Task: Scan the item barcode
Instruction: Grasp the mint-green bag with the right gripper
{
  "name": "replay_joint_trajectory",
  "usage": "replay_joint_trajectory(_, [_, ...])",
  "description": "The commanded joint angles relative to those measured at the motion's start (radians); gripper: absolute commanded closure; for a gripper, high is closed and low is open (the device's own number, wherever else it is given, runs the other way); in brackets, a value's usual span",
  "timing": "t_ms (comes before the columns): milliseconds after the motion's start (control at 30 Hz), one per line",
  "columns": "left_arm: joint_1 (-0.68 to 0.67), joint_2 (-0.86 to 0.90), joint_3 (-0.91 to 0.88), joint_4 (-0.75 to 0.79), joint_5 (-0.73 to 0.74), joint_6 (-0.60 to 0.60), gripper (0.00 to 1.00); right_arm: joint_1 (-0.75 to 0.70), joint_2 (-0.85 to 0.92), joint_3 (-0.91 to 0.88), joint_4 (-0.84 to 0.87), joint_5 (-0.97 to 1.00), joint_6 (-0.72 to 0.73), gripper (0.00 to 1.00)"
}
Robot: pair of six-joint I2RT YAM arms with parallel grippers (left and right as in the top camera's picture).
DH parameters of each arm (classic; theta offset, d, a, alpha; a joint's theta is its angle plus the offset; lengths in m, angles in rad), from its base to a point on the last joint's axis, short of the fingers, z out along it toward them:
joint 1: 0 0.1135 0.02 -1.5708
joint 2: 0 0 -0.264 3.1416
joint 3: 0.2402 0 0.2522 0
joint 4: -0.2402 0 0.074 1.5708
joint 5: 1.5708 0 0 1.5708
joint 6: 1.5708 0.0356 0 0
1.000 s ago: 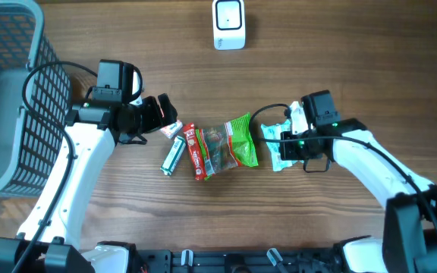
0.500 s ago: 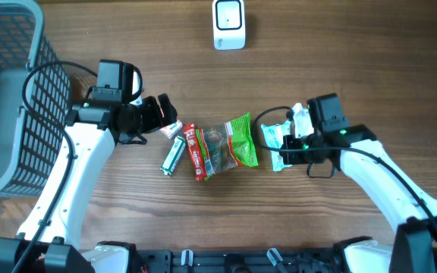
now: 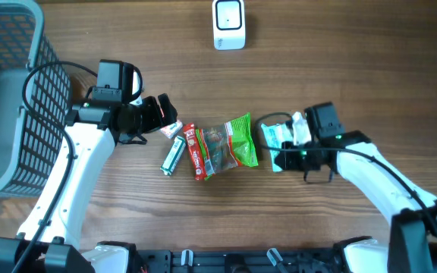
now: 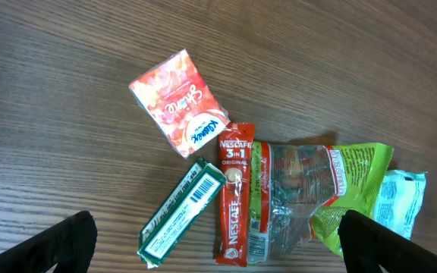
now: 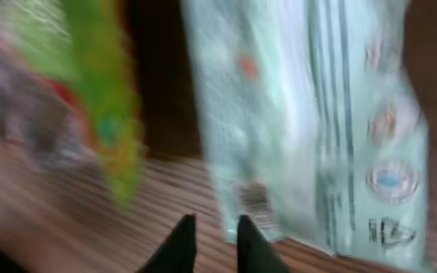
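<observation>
A white barcode scanner (image 3: 227, 24) stands at the far edge of the table. Several packets lie in a row mid-table: an orange-red sachet (image 4: 179, 101), a green and white stick (image 4: 182, 212), a red Nescafe stick (image 4: 234, 196), a green and clear bag (image 4: 317, 189) and a pale teal packet (image 3: 277, 139). My left gripper (image 4: 222, 246) hangs wide open above the sticks and holds nothing. My right gripper (image 5: 211, 236) sits low at the teal packet's (image 5: 309, 129) near edge. Its fingertips (image 5: 182, 241) stand a narrow gap apart, and the view is blurred.
A grey wire basket (image 3: 6, 98) fills the far left side. Bare wooden tabletop (image 3: 355, 68) lies between the packets and the scanner, and along the near edge.
My right arm has slid toward the near edge beside the teal packet, and its jaws have parted slightly. The left arm and the other packets have not moved.
</observation>
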Motion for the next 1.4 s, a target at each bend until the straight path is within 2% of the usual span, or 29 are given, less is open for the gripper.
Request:
replay_joint_trajectory(0, [-0.002, 0.002, 0.006, 0.000, 0.008, 0.011, 0.00, -0.003, -0.060, 0.122, -0.016, -0.052, -0.126, 0.59])
replay_joint_trajectory(33, [-0.002, 0.002, 0.006, 0.000, 0.008, 0.011, 0.00, -0.003, -0.060, 0.133, -0.012, -0.039, -0.159, 0.42])
replay_joint_trajectory(67, [-0.002, 0.002, 0.006, 0.000, 0.008, 0.011, 0.00, -0.003, -0.060, 0.138, -0.006, -0.013, -0.182, 0.31])
replay_joint_trajectory(100, [-0.002, 0.002, 0.006, 0.000, 0.008, 0.011, 0.00, -0.003, -0.060, 0.138, 0.002, 0.024, -0.200, 0.23])
replay_joint_trajectory(133, [-0.002, 0.002, 0.006, 0.000, 0.008, 0.011, 0.00, -0.003, -0.060, 0.138, 0.010, 0.082, -0.217, 0.23])
replay_joint_trajectory(233, [-0.002, 0.002, 0.006, 0.000, 0.008, 0.011, 0.00, -0.003, -0.052, 0.132, 0.038, 0.215, -0.233, 0.23])
replay_joint_trajectory(367, [-0.002, 0.002, 0.006, 0.000, 0.008, 0.011, 0.00, -0.003, 0.001, 0.129, 0.053, 0.220, -0.352, 0.26])
replay_joint_trajectory(467, [-0.002, 0.002, 0.006, 0.000, 0.008, 0.011, 0.00, -0.003, 0.063, 0.129, 0.074, 0.220, -0.441, 0.41])
replay_joint_trajectory(667, [-0.002, 0.002, 0.006, 0.000, 0.008, 0.011, 0.00, -0.004, 0.202, 0.129, 0.158, 0.236, -0.451, 0.43])
replay_joint_trajectory(867, [-0.002, 0.002, 0.006, 0.000, 0.008, 0.011, 0.00, -0.007, 0.266, 0.130, 0.143, 0.255, -0.436, 0.42])
replay_joint_trajectory(933, [-0.002, 0.002, 0.006, 0.000, 0.008, 0.011, 0.00, -0.007, 0.258, 0.148, 0.121, 0.255, -0.427, 0.54])
replay_joint_trajectory(1000, [-0.002, 0.002, 0.006, 0.000, 0.008, 0.011, 0.00, -0.007, 0.222, 0.208, 0.056, 0.217, -0.411, 0.59])
replay_joint_trajectory(1067, [-0.002, 0.002, 0.006, 0.000, 0.008, 0.011, 0.00, -0.007, 0.182, 0.258, 0.012, 0.216, -0.410, 0.58])
replay_joint_trajectory(1133, [-0.002, 0.002, 0.006, 0.000, 0.008, 0.011, 0.00, -0.007, 0.148, 0.283, -0.019, 0.216, -0.410, 0.52])
replay_joint_trajectory(1200, [-0.002, 0.002, 0.006, 0.000, 0.008, 0.011, 0.00, -0.008, 0.122, 0.283, -0.035, 0.216, -0.410, 0.46])
replay_joint_trajectory(1367, [-0.002, 0.002, 0.006, 0.000, 0.008, 0.011, 0.00, -0.008, 0.150, 0.235, -0.031, 0.216, -0.435, 0.41])
